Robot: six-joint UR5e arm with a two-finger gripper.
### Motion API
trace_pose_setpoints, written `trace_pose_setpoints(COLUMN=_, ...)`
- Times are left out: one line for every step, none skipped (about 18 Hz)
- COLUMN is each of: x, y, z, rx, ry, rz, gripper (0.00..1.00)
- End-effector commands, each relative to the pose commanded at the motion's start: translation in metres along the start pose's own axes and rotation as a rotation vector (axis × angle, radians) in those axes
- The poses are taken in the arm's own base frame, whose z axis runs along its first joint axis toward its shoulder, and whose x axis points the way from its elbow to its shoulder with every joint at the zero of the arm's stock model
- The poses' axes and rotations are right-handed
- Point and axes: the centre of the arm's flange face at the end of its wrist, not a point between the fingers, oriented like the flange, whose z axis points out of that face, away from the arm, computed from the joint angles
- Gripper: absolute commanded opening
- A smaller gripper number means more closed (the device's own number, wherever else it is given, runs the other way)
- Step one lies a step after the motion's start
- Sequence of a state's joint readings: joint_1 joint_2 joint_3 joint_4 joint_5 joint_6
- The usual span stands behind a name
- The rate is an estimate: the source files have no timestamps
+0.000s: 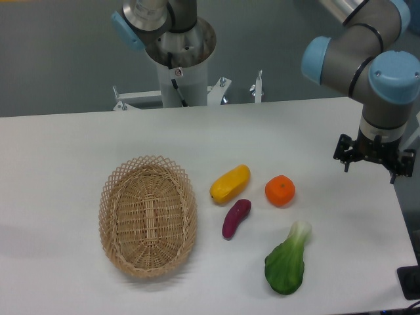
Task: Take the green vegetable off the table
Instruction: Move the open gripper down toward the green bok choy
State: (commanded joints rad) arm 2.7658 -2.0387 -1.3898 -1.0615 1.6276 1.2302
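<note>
Arm bent over the right edge of the tabletop, hand well apart from the green vegetable.
The wrist points downward, and the hand is dark and plainly open; it touches nothing. The vegetable lies near the front edge, below the orange.

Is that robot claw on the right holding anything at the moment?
Nothing is held. The gripper hangs above the table's right edge with nothing in it, and the green vegetable lies apart on the table, untouched.
</note>
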Motion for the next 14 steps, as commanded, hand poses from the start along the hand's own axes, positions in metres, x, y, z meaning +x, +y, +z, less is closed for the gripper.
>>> trace_pose_setpoints(x=0.0, y=0.0, z=0.001, rx=0.003, ry=0.001, rz=0.0, gripper=1.0)
trace_pose_setpoints(x=0.0, y=-0.001, z=0.001, rx=0.006, ry=-0.003, rz=0.0, gripper=1.0)
trace_pose_setpoints(x=0.0, y=-0.001, z=0.001, rx=0.01, ry=-0.006, rz=0.0, gripper=1.0)
trace_pose_setpoints(x=0.0, y=-0.001, z=0.002, rx=0.013, ry=-0.008, rz=-0.01, gripper=1.0)
trace_pose_setpoints(x=0.001, y=-0.001, z=0.003, rx=0.018, ry=-0.016, rz=-0.035, gripper=1.0)
trace_pose_setpoints(x=0.0, y=-0.003, z=0.002, rx=0.034, ry=-0.034, rz=-0.066, gripper=1.0)
trace_pose_setpoints(x=0.0, y=-0.009, z=0.005, rx=0.052, ry=-0.043, rz=-0.107, gripper=1.0)
trace_pose_setpoints(x=-0.001, y=-0.016, z=0.007, rx=0.066, ry=-0.055, rz=-0.155, gripper=1.0)
trace_pose_setpoints(x=-0.003, y=-0.018, z=0.004, rx=0.076, ry=-0.07, rz=-0.191, gripper=1.0)
trace_pose_setpoints(x=-0.004, y=-0.019, z=0.003, rx=0.079, ry=-0.074, rz=-0.202, gripper=1.0)
trace_pose_setpoints(x=-0.003, y=-0.019, z=0.004, rx=0.078, ry=-0.072, rz=-0.207, gripper=1.0)
trace_pose_setpoints(x=-0.003, y=-0.019, z=0.003, rx=0.079, ry=-0.073, rz=-0.21, gripper=1.0)
trace_pose_setpoints(x=-0.003, y=-0.02, z=0.003, rx=0.08, ry=-0.075, rz=-0.21, gripper=1.0)
trace_pose_setpoints(x=-0.003, y=-0.02, z=0.003, rx=0.081, ry=-0.076, rz=-0.215, gripper=1.0)
